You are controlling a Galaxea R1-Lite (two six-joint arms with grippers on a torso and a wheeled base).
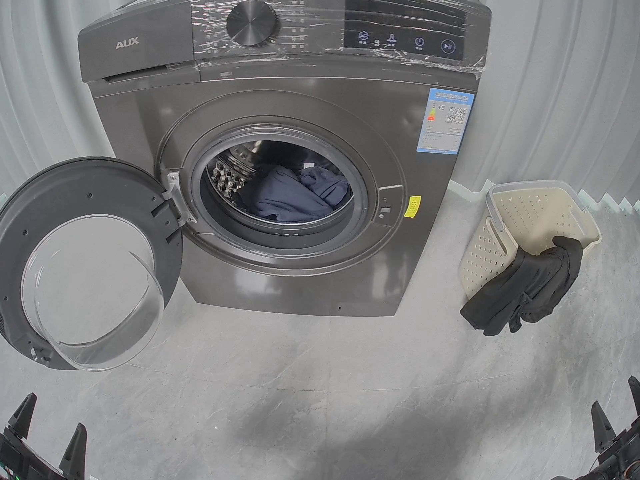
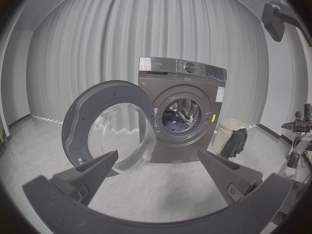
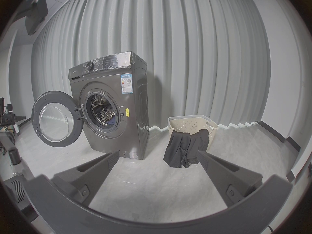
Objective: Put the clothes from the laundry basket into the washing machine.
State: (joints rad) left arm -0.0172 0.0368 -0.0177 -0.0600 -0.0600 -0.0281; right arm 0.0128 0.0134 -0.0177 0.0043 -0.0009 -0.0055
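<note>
The round grey door with its clear glass bowl [image 1: 87, 261] is swung fully aside to the robot's left. This leaves the mouth of the dark grey front-loading washing machine [image 1: 287, 95] unobstructed, presumably so that clothes can be passed straight in. A dark blue garment [image 1: 293, 191] is seen lying inside the steel drum, so part of the job is judged done.

The cream perforated plastic laundry basket [image 1: 480, 255] is stood on the pale grey floor [image 1: 320, 368], just beside the machine on the robot's right. A black garment [image 1: 527, 288] is draped over its near rim and spills down the outer wall to the floor. It is judged to be the next piece to be fetched.

The left gripper [image 1: 55, 413] is held low, well short of the door. Its fingers [image 2: 97, 169] are spread wide apart and nothing is touched. The right gripper [image 1: 614, 393] is likewise held low, well apart from the basket. Its fingers [image 3: 97, 168] are parted and nothing is held.
</note>
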